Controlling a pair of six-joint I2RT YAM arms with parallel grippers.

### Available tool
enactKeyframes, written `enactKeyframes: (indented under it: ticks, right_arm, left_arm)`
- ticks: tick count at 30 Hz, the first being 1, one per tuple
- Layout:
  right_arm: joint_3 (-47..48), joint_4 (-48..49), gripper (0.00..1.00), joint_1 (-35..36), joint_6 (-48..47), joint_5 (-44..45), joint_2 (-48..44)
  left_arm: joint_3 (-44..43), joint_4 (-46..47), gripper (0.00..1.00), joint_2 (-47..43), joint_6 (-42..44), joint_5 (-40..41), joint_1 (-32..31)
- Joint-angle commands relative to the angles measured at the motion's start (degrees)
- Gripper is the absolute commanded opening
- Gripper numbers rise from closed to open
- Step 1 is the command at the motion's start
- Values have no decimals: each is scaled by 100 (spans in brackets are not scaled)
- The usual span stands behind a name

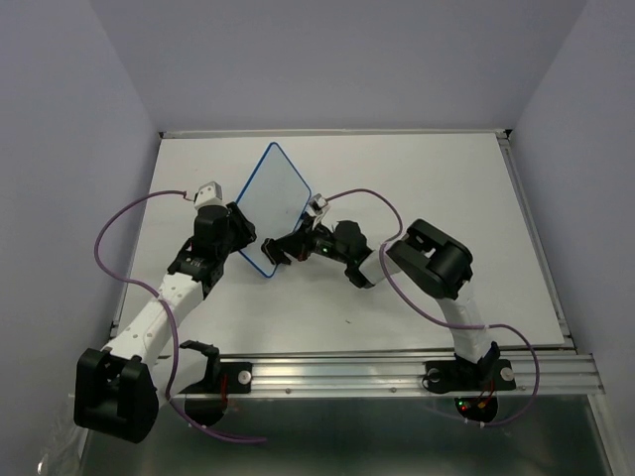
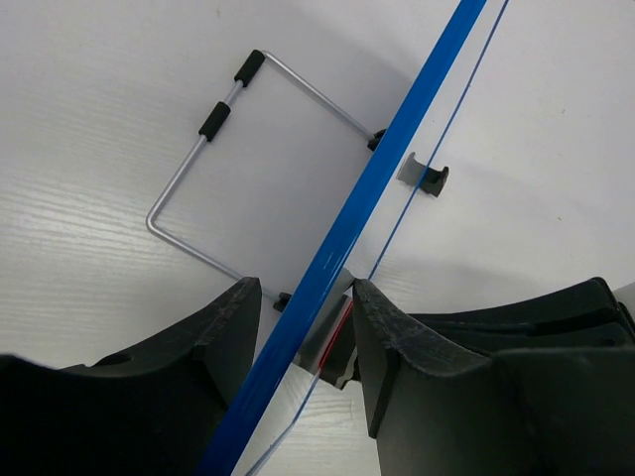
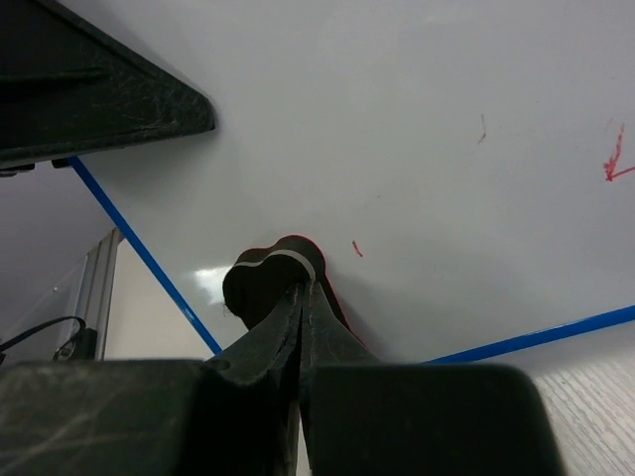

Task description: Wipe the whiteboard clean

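Item under inspection: the whiteboard [image 1: 273, 203]. It lies left of the worktop's [image 1: 437, 178] centre, at about mid-depth, its far corner close to the far edge. It is not flat. It is tipped up on one long side, with the writing face turned toward the right edge of the worktop and somewhat upward. In the top view its long axis runs roughly from the near edge to the far edge, the near end leaning slightly left. One rounded corner points at the far edge.

The left wrist view shows the blue rim edge-on, running diagonally across the picture. A wire stand [image 2: 213, 121] with black sleeves is folded out from the back of the board, over the bare worktop.

Left gripper [image 1: 243, 243]: its two black fingers [image 2: 233, 342] straddle the rim at the near left part of the board. A gap shows beside one finger. They do not clamp the rim.

Right gripper [image 1: 282, 250]: its fingers are closed together on a small black-and-red eraser block [image 3: 273, 273]. The block is pressed against the writing face near the board's near corner.

Surface condition, right wrist view: a red scribble [image 3: 615, 159] sits at the picture's right margin. A small red fleck [image 3: 355, 248] lies just beside the eraser block. The surrounding face reads white.
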State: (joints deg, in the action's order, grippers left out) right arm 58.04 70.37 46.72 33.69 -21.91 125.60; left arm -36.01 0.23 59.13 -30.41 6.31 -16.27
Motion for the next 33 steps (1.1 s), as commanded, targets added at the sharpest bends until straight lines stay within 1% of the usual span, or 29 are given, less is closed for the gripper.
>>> enactKeyframes:
  ticks: [1, 8, 10, 14, 21, 24, 25, 27, 28, 30, 31, 32, 33]
  right_arm:
    - [225, -576, 1, 856, -169, -1034, 140]
    - [243, -1182, 1, 971, -898, -1184, 26]
    - [225, -1271, 1, 971, -970, -1210, -18]
    - [85, -1078, 1, 971, -882, -1631, -325]
    - [-232, -815, 1, 910, -742, -1807, -809]
    - [-451, -262, 1, 567, -242, -1922, -1002]
    - [-599, 61, 1, 453, -101, -1948, -1089]
    - [-723, 397, 1, 75, 338, -2088, -1125]
    - [-794, 808, 1, -48, 522, -2133, -1152]
    - [-987, 1319, 1, -276, 1137, -2335, -1126]
    - [-1057, 1774, 1, -504, 1331, -2344, -1117]
    - [-1154, 1970, 1, -619, 1664, -2353, -1091]
    - [-1181, 2111, 1, -742, 1806, -2318, -1064]
  left_arm:
    - [-82, 293, 52, -16, -96, -464, -139]
    - [-64, 311, 52, 19, -96, -472, -139]
    - [-55, 320, 52, 19, -96, -472, -139]
    - [-64, 320, 52, 10, -105, -428, -139]
    - [-20, 320, 52, -113, -105, -376, -139]
    - [-11, 311, 52, -130, -105, -367, -139]
    - [-11, 302, 52, -130, -114, -358, -139]
    - [6, 302, 52, -139, -114, -349, -139]
    - [6, 302, 52, -139, -114, -358, -139]
    - [6, 311, 52, -148, -114, -349, -139]
    - [6, 294, 52, -148, -114, -349, -139]
    - [-2, 293, 52, -148, -105, -349, -139]
    - [-3, 285, 52, -148, -105, -349, -139]
